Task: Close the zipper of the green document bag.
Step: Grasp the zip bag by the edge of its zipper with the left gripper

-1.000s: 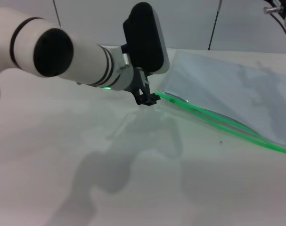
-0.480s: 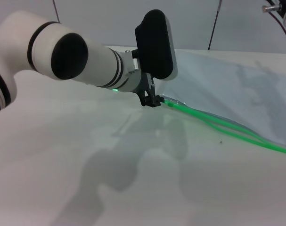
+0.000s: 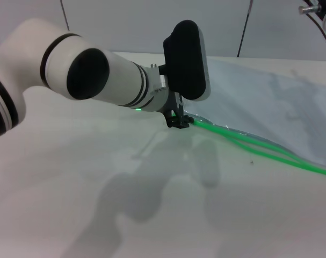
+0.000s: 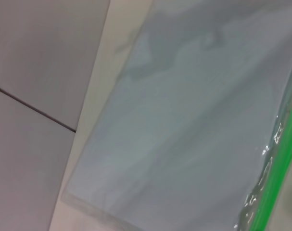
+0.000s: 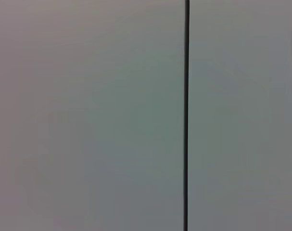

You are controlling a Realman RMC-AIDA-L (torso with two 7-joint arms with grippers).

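The green document bag [image 3: 259,97] lies flat on the white table, right of centre in the head view. It is a translucent bluish-grey pouch. Its zipper [image 3: 248,144] is a bright green strip along the near edge, and it shows as two green lines that part toward the right. My left gripper [image 3: 179,122] sits at the strip's left end, its small black fingers part open at the zipper; the slider is hidden under them. The left wrist view shows the bag [image 4: 184,120] and the zipper [image 4: 275,183] close up. My right gripper is out of view.
The white table [image 3: 71,177] stretches to the left and the front, crossed by the arm's shadow. A grey panelled wall [image 3: 125,21] stands behind it. Part of my right arm [image 3: 321,13] is parked at the upper right. A dark wall seam [image 5: 186,115] crosses the right wrist view.
My left gripper has slid a short way right along the green strip, and the arm has followed. The bag has stayed in place.
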